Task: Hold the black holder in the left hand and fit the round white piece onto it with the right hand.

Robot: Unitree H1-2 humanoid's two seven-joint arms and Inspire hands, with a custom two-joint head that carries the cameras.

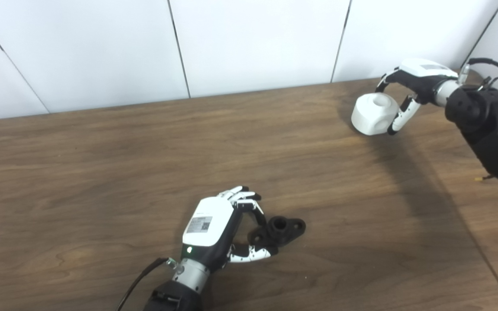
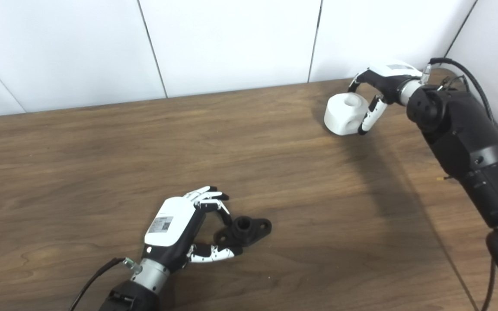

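Both parts are on the brown wooden worktop [image 1: 102, 172], far apart, each with a robot hand at it.

Near me, the left robot hand [image 1: 225, 226] curls its fingers around one end of the small black plastic holder with a raised tube and flat ears [image 1: 280, 229], which lies on the wood; whether it grips I cannot tell. A label with a square code is on its back, too small to read. Far right, the right robot hand [image 2: 381, 93] closes around the round white plastic piece with a hole on top [image 2: 346, 113]. It looks light, stiff and smooth, so best held by its sides.
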